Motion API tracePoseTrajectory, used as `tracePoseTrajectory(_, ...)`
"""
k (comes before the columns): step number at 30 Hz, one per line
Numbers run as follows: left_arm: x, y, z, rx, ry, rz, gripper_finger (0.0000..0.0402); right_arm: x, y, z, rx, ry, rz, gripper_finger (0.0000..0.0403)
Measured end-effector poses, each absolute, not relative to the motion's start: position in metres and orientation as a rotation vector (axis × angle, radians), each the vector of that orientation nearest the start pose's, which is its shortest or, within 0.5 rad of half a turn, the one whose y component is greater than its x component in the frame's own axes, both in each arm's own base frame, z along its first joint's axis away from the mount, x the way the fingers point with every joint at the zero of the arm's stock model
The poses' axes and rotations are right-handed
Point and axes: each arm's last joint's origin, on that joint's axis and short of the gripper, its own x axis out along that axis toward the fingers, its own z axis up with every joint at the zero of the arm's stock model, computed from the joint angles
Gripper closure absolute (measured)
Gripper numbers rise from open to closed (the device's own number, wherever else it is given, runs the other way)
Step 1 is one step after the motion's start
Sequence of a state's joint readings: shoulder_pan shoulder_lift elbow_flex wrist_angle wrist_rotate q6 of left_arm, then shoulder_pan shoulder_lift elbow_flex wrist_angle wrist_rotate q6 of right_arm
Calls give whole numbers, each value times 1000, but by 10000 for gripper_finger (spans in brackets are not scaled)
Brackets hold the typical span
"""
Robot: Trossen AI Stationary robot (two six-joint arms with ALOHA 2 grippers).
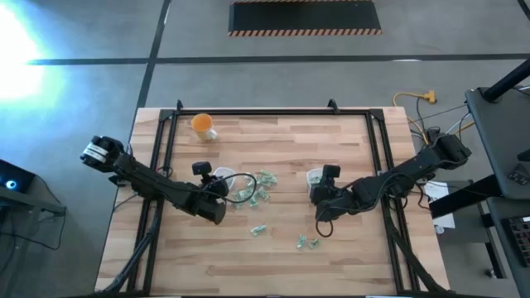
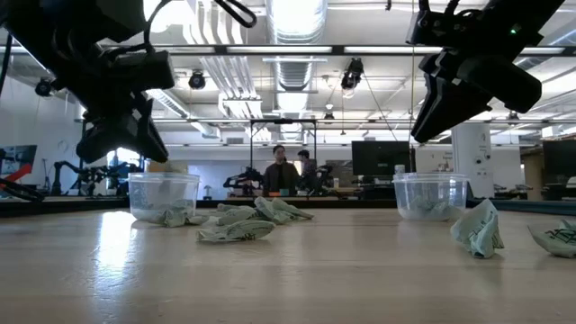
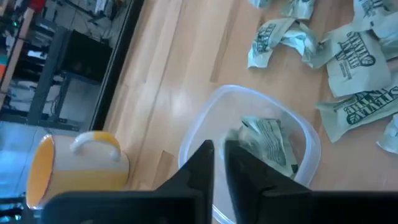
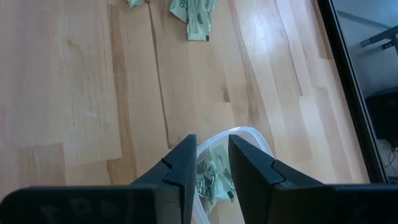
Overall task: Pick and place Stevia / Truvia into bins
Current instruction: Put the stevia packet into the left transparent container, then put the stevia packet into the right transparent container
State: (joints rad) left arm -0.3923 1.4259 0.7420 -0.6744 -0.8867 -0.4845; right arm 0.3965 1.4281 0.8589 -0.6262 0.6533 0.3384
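Sachets [image 1: 263, 185] lay strewn between the bins. Left gripper [image 3: 217, 163] hung over the left bin [image 3: 199, 127], fingers nearly together and holding nothing, likely just after a drop. Right gripper [image 4: 212, 163] hung slightly parted and empty over the right bin [image 4: 249, 134], which held sachets too.

The right gripper [image 4: 213, 163] points down over a clear plastic bin [image 4: 249, 134], its two dark fingers [image 4: 180, 165] parted by a narrow gap with nothing between them. Crumpled green-and-white sachets [image 4: 214, 180] lie in the bin directly below the fingertips. Farther ahead, another sachet [image 4: 196, 18] rests on the wooden table [image 4: 74, 93].
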Motion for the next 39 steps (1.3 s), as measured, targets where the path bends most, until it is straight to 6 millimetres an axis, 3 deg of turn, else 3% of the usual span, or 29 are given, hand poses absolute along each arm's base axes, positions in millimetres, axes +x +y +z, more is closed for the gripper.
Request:
tracePoseTrajectory(5,219,-66,171,386,943,656,318,245,84,201,-293,940,-362,307)
tracePoseTrajectory(10,220,-66,174,383,930,661,272,262,94,203,-274,766,-173,295)
tracePoseTrajectory(14,220,-67,176,382,927,660,259,280,100,198,-290,524,1,289)
tracePoseTrajectory(18,219,-66,180,378,924,660,257,299,91,183,-243,438,8,291)
tracePoseTrajectory(23,216,-65,189,350,896,655,257,324,69,156,-139,462,-71,291)
tracePoseTrajectory(29,206,-62,201,285,862,674,257,356,58,137,-68,539,-65,272)
tracePoseTrajectory(39,191,-63,206,225,846,681,257,382,45,126,-53,685,-122,206)
